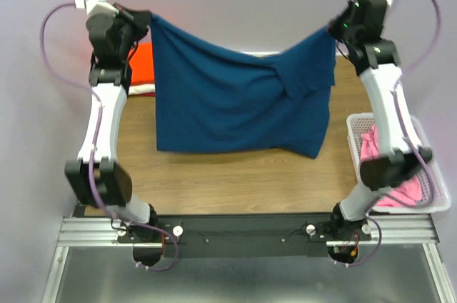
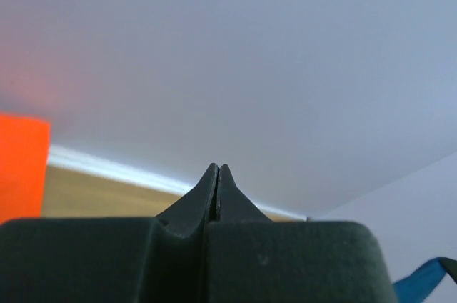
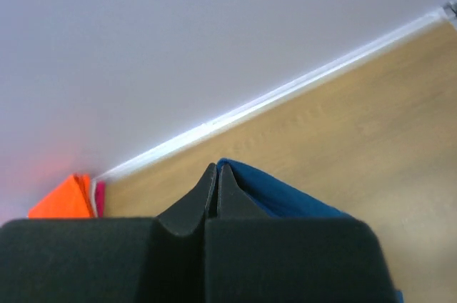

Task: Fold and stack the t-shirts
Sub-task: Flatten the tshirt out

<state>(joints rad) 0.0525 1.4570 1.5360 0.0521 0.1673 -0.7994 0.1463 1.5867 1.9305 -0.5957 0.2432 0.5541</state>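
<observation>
The navy t-shirt (image 1: 235,103) is held spread above the desk (image 1: 235,174), its upper corners pinched by the left hand (image 1: 148,18) and right hand (image 1: 333,29). An orange t-shirt (image 1: 143,63) is laid far left.

Wooden table (image 1: 235,174), orange t-shirt (image 1: 143,63) folded far left, white basket (image 1: 352,135) right

The navy t-shirt (image 1: 235,103) is soft matt cloth, a bit creased, and so are the orange t-shirt (image 1: 143,60) and the pink t-shirt (image 1: 368,144). The table (image 1: 235,174) looks like smooth wood with a faint sheen. The basket (image 1: 353,131) is white plastic mesh. The left end effector (image 2: 218,169) and right end effector (image 3: 216,168) are matt black plastic. The rail (image 1: 93,230) is brushed metal.
</observation>
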